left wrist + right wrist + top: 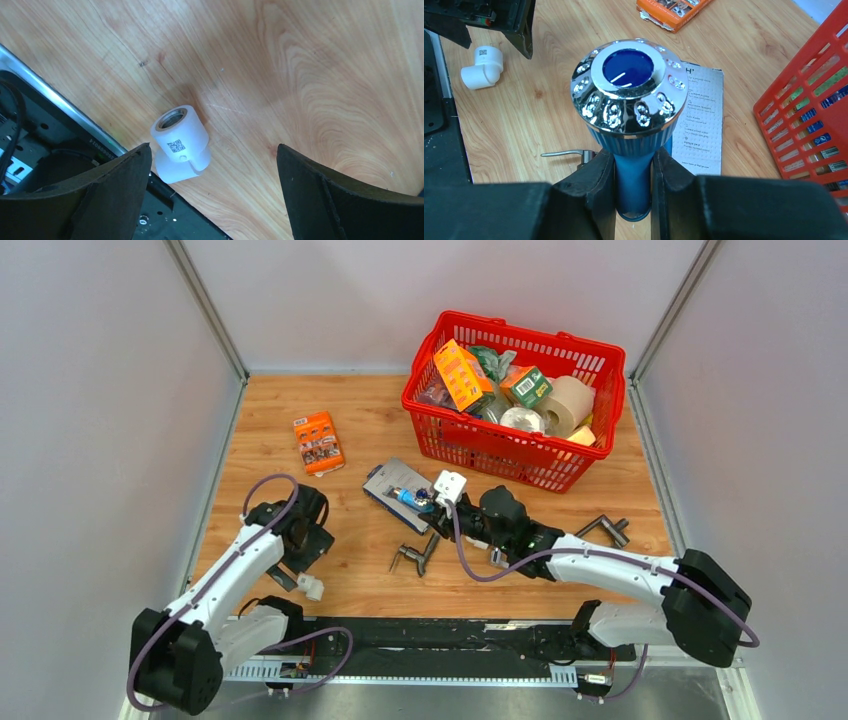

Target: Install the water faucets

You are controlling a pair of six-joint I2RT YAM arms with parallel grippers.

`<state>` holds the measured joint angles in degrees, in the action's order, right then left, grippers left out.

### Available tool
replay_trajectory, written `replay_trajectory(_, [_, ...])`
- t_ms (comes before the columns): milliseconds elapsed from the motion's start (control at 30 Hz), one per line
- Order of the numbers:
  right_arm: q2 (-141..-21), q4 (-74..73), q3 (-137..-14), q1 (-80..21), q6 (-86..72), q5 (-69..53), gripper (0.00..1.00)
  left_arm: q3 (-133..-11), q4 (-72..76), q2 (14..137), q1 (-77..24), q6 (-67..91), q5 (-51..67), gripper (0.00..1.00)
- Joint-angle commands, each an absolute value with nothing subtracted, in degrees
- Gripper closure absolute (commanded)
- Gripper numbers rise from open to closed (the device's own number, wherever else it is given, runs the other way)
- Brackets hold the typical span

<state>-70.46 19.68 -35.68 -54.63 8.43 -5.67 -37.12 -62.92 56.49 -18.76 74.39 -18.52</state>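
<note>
Looking at the right gripper (634, 175), it was clenched on the blue stem of the faucet (629, 85), whose chrome-rimmed cap faced the wrist camera. That put the faucet over the middle of the worktop (360, 420), just beside a printed card (385, 485). The left gripper (215, 185) had its jaws spread wide with nothing in them, hanging over a white elbow (180, 145) that lay by the worktop's near edge, left side. The elbow had a little QR sticker on it. A dark tap (415, 558) lay between the middle and the near edge, an orange pack (318, 442) sat toward the left edge, and a red basket (500, 452) full of stuff sat in the far right corner.
</note>
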Motion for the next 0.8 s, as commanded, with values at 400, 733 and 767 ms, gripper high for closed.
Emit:
replay_trajectory(400, [-66.71, 24.08, -34.98, -53.44, 7.91, -5.63, 1.0, -37.52, -41.67, 72.22, -19.07, 62.25, -11.61, 0.75])
replay_trajectory(733, [-66.8, 23.82, -34.8, -53.53, 8.61, -4.48, 1.0, -51.32, -34.28, 91.56, -25.3, 24.73, -0.7, 0.67])
replay_trajectory(767, [-66.88, 23.73, -34.72, -53.53, 8.7, -4.22, 1.0, -52.2, -34.19, 92.63, -26.97, 23.74, -1.23, 0.59])
